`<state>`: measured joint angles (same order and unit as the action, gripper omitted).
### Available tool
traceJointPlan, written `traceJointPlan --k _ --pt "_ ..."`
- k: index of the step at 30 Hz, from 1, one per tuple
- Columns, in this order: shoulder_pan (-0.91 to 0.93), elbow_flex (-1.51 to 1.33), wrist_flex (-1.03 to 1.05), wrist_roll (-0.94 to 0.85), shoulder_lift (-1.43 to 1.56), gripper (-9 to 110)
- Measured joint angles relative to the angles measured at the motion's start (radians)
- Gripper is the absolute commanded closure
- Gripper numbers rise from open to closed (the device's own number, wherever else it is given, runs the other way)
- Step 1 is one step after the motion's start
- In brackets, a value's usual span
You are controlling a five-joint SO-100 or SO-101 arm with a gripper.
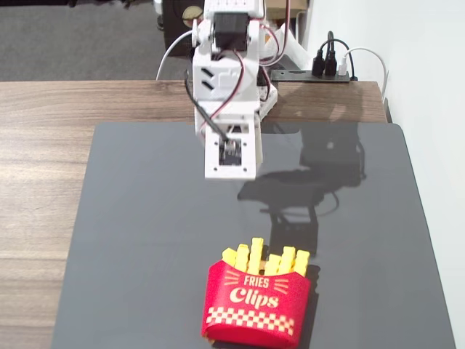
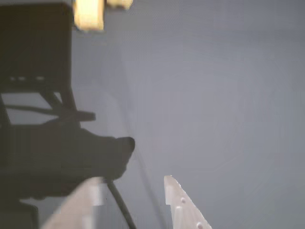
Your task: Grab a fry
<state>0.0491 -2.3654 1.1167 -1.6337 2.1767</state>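
Observation:
A red "FRIES Clips" carton (image 1: 258, 302) stands on the dark grey mat (image 1: 145, 240) near its front edge. Several yellow fries (image 1: 256, 256) stick up out of its top, all alike. In the wrist view only blurred yellow fry tips (image 2: 88, 14) show at the top left edge. My gripper (image 1: 231, 169) hangs over the far half of the mat, well behind the carton and apart from it. In the wrist view the gripper (image 2: 131, 179) is open, with bare mat showing between its white fingers (image 2: 183, 205). It holds nothing.
The mat lies on a wooden table (image 1: 43, 167). A power strip with plugs (image 1: 327, 69) sits at the back right by the white wall. The arm's shadow (image 1: 312, 182) falls on the mat to the right of the gripper.

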Motion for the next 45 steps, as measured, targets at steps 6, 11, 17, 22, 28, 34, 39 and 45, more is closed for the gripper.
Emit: traceJointPlan --k 6,11,17,22,28,34,39,45 --pt "-0.011 0.140 -0.072 0.008 -0.213 81" --pt "-0.035 0.235 -0.121 0.032 -0.367 81" --pt "-0.069 0.328 -0.158 0.071 -0.483 81" --pt "-0.098 0.397 -0.176 0.103 -0.560 81" --pt "-0.117 0.463 -0.193 0.123 -0.644 81" --pt "-0.121 0.509 -0.207 0.132 -0.704 82" --pt "-0.121 0.528 -0.216 0.144 -0.726 90" --pt "-0.132 0.535 -0.229 0.160 -0.744 95"
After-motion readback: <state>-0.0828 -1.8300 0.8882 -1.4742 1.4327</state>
